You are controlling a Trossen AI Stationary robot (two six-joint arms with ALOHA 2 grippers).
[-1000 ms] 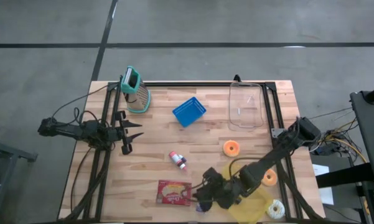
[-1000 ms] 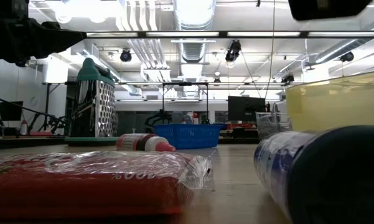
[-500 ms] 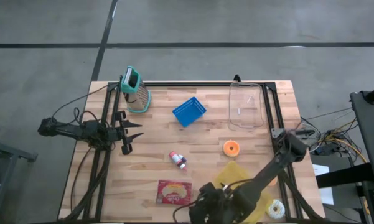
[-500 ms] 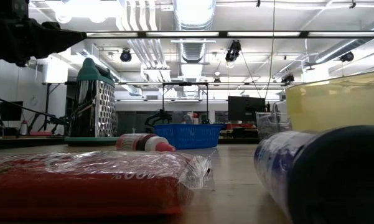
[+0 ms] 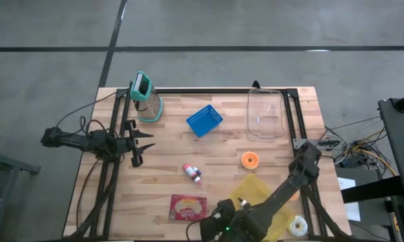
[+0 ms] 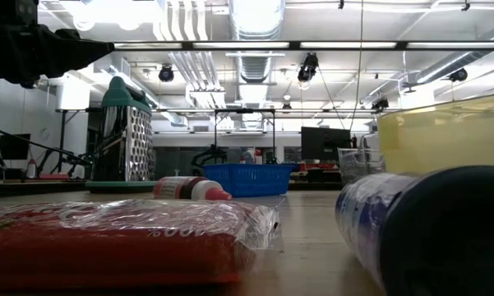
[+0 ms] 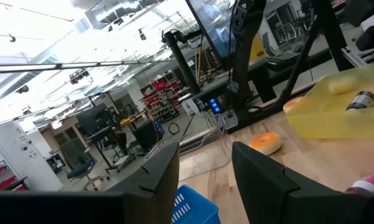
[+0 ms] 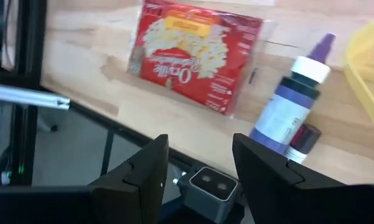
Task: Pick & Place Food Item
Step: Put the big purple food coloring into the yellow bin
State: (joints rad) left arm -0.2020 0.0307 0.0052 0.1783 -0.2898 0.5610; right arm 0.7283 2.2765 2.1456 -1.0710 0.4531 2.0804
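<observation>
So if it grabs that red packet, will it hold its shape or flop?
Probably flops some: the red packet is a thin, crinkly plastic pouch lying flat on the table. It looks light for its size, and the glossy film may slip between the fingers.

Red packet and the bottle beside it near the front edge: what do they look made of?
Red packet: thin clear plastic film, glossy, judging by the crinkled glare and the transparent sealed edge in the low view. Bottle: apparently smooth hard plastic, with a purple label, a white collar and a purple tip; its surface shows only a faint sheen.
</observation>
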